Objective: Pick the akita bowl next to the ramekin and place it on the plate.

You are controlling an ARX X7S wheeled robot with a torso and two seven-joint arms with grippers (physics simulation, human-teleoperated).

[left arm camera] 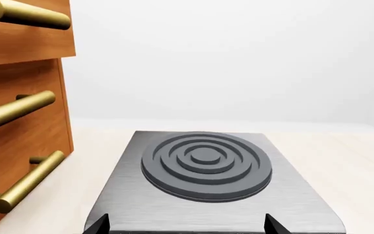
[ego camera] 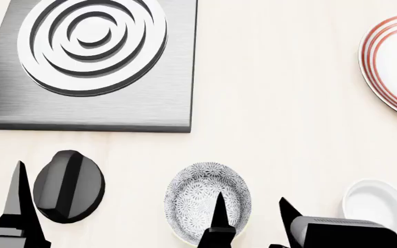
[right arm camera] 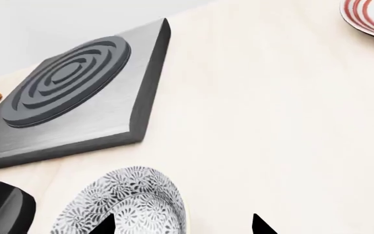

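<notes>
The akita bowl (ego camera: pixel 202 199), grey-and-white floral, sits on the pale counter near the front, with the plain white ramekin (ego camera: pixel 376 203) to its right. The red-ringed plate (ego camera: pixel 394 61) lies at the far right, partly cut off by the frame edge. My right gripper (ego camera: pixel 252 219) is open and straddles the bowl's right rim: one finger over the inside, the other over bare counter. The right wrist view shows the bowl (right arm camera: pixel 125 202), the open gripper (right arm camera: pixel 183 225) and the plate (right arm camera: pixel 369 17). My left gripper (left arm camera: pixel 187 225) is open with nothing between its fingers.
A brushed-metal stove plate (ego camera: pixel 150 103) with a ringed burner (ego camera: pixel 91 44) fills the far left. A black knob (ego camera: pixel 69 186) lies left of the bowl, by my left finger (ego camera: pixel 18 206). Wooden drawers (left arm camera: pixel 18 126) with brass handles stand left of the stove.
</notes>
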